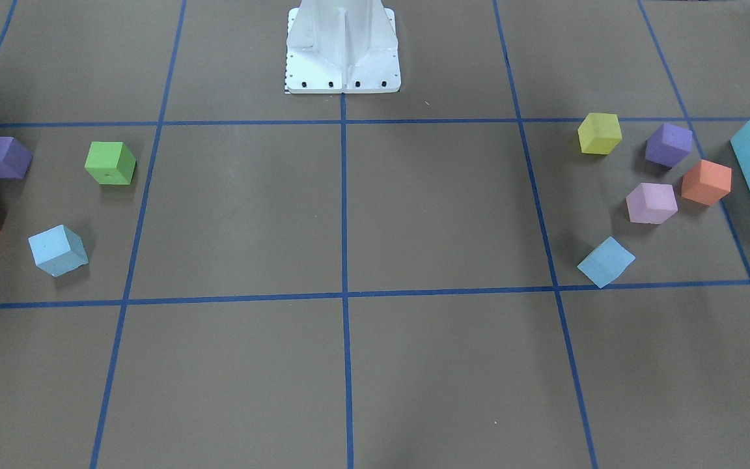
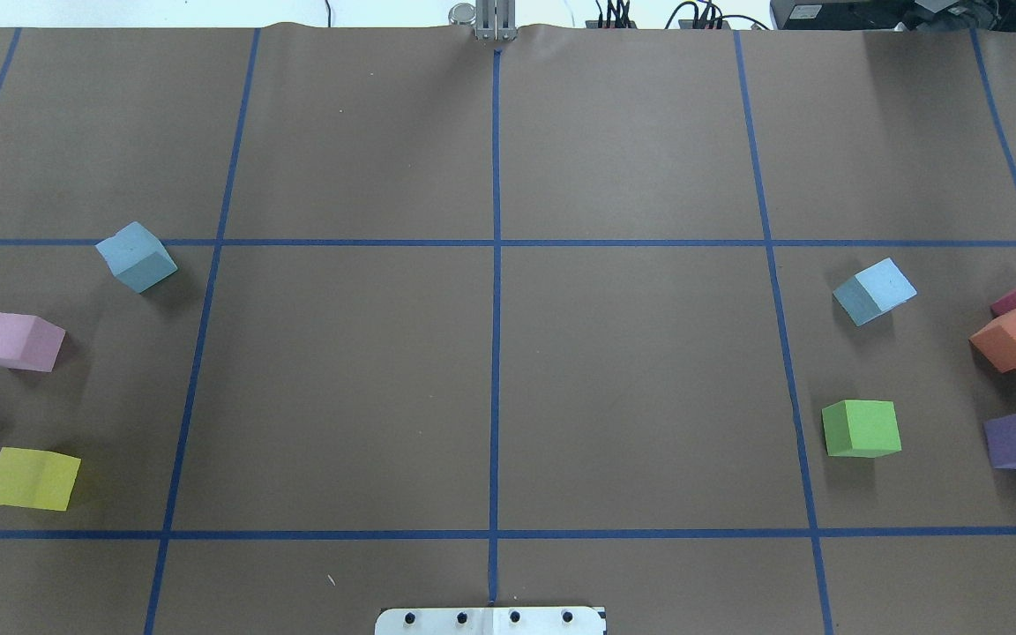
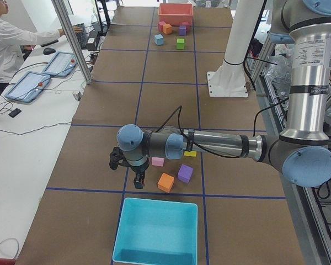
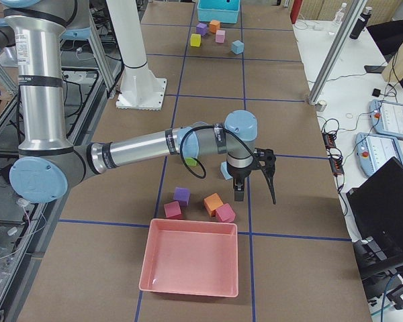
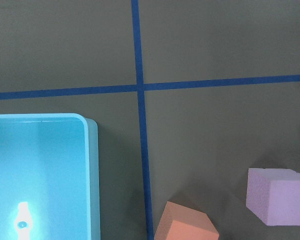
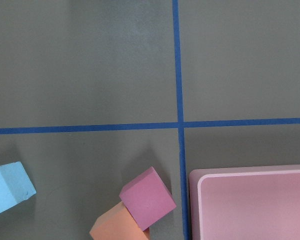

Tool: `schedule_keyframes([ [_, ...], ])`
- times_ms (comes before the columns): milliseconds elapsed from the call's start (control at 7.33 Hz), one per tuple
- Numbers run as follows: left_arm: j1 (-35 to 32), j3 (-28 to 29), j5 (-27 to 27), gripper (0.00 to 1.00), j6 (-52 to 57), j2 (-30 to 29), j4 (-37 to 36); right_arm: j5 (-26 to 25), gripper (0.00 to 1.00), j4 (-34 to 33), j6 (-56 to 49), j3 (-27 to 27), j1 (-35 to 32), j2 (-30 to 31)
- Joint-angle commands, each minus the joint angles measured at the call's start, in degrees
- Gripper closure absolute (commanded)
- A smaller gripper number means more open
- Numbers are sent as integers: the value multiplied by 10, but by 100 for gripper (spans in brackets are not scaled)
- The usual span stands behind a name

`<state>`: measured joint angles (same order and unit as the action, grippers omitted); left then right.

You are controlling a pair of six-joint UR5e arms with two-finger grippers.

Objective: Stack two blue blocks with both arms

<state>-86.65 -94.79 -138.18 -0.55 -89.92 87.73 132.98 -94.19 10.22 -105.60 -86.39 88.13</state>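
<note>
Hanging above the table (image 3: 165, 105), left gripper (image 3: 138, 181) and right gripper (image 4: 256, 193) show jaws I cannot judge.

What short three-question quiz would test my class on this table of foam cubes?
1. True or false: one pale sky-blue foam cube sits on the other sky-blue foam cube.
2. The large plastic bin at the table end on the robot's left is: A pink, B turquoise, C yellow.
3. How many green foam cubes lie on the brown paper-covered table?
Key: 1 false; 2 B; 3 one.
</note>
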Motion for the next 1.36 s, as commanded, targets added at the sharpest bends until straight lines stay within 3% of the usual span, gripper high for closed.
schedule_keyframes([
  [0,5,-20,-2,1,-75,-30,1,0,0,0,2,-24,68,-57],
  [409,80,-12,0,1,-196,-96,4,-24,0,4,9,-8,170,-101],
  [545,104,-12,0,1,-232,-100,5,-65,0,6,9,3,197,-111],
  [818,147,9,6,1,-284,-122,12,-54,0,8,10,13,201,-112],
  [1227,195,81,7,1,-434,-153,151,-61,0,41,14,29,239,-109],
])
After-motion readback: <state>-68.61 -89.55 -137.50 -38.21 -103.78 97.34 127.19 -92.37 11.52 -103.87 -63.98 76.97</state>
